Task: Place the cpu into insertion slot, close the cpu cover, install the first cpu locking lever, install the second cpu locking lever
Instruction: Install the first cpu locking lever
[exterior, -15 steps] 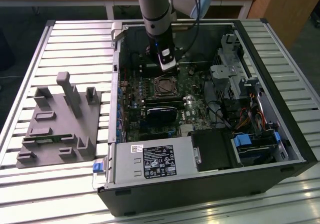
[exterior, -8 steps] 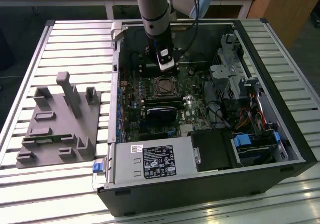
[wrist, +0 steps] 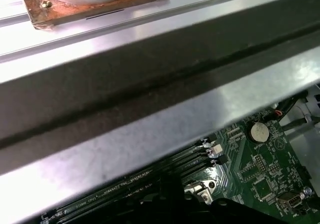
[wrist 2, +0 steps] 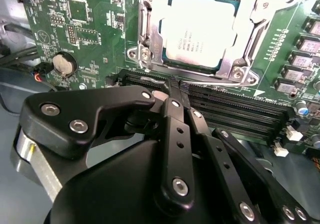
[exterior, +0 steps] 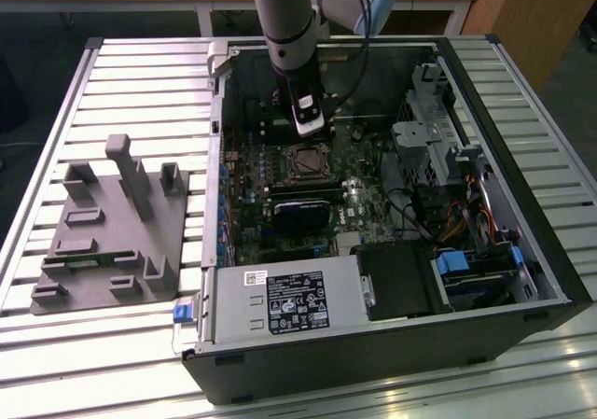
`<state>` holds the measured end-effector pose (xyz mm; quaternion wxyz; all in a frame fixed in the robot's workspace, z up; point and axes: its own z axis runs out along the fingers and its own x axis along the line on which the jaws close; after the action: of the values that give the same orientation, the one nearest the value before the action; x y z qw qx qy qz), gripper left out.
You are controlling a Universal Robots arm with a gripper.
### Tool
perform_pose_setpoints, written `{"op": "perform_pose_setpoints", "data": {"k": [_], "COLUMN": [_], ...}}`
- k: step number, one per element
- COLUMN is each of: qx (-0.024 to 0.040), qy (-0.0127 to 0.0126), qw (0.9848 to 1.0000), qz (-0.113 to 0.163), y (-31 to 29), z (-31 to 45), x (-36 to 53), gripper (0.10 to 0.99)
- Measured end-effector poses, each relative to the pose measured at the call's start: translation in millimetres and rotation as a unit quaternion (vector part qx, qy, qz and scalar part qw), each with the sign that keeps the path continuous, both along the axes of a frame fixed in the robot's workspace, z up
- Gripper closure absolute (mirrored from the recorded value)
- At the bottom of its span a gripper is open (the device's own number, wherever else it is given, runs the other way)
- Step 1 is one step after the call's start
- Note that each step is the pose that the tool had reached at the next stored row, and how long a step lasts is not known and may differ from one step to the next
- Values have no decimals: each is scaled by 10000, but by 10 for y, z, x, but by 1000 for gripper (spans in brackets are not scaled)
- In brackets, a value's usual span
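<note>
The cpu lies flat in the insertion slot, its pale metal face showing through the window of the cpu cover. The silvery cover frame lies down over the chip's edges. How the locking levers stand I cannot tell. My gripper hangs just above the board beside the socket, over the black memory slots. Its black fingers are pressed together, shut with nothing between them. In the exterior view the gripper is inside the open computer case, just behind the socket.
A long black card sits in front of the socket, and a white-labelled grey box nearer the front. A drive cage and cables fill the exterior view's right. A grey fixture block stands on the table at the left. The case's metal rim runs close by.
</note>
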<state>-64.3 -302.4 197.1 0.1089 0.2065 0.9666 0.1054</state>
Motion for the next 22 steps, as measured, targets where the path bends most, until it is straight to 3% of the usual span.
{"op": "perform_pose_setpoints", "data": {"k": [14, 22], "qx": [-46, 51], "qy": [-20, -23], "qw": [9998, 9998], "qz": [-168, -168], "y": [-1, 3], "z": [-81, -58], "x": [-1, 1], "gripper": [980, 980]}}
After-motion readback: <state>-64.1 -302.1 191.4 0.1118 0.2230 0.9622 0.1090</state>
